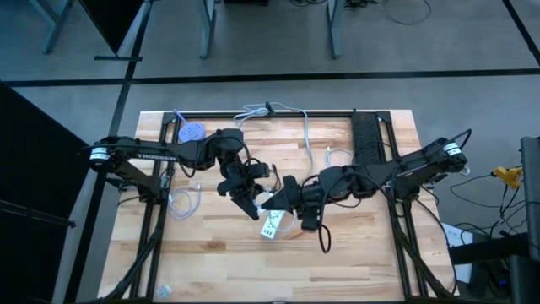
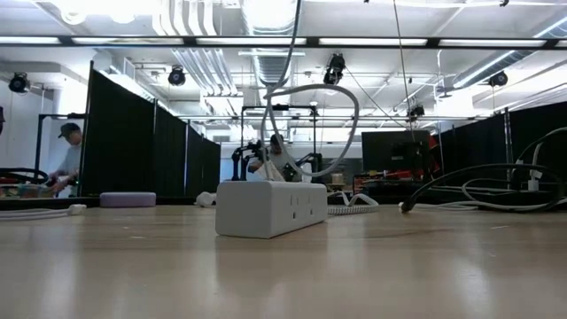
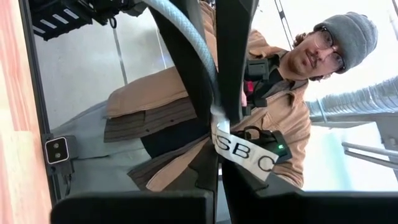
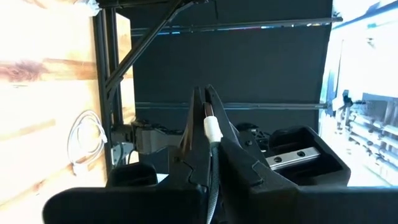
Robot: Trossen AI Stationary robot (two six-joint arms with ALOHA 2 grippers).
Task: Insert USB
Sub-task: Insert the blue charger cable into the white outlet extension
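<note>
A white power strip (image 1: 272,225) (image 2: 270,208) lies flat on the wooden table near its middle, and a grey cable (image 2: 310,97) loops above it. My left gripper (image 1: 251,205) (image 3: 214,74) hovers just left of the strip, shut on a grey cable with a white "USB C" label (image 3: 244,157). My right gripper (image 1: 268,202) (image 4: 205,99) comes in from the right, its tips close to the left gripper's. It is shut on a thin cable end with a white sleeve (image 4: 212,129). Neither gripper shows in the low view. My left gripper pinches the grey cable (image 3: 208,68) between its two fingers, just above the white label. The cable runs along the fingers and is lifted clear of the table. My right gripper pinches the cable end at its white sleeve (image 4: 212,124) between its two fingers. The cable lies along the fingers, level and clear of the table.
A coiled white cable (image 1: 184,201) lies at the table's left, and a purple round thing (image 1: 192,132) sits at the far left. A black power bar (image 1: 365,139) lies at the far right. A person (image 3: 292,93) stands close on the near side of the table. Black frame rails (image 1: 253,114) edge it.
</note>
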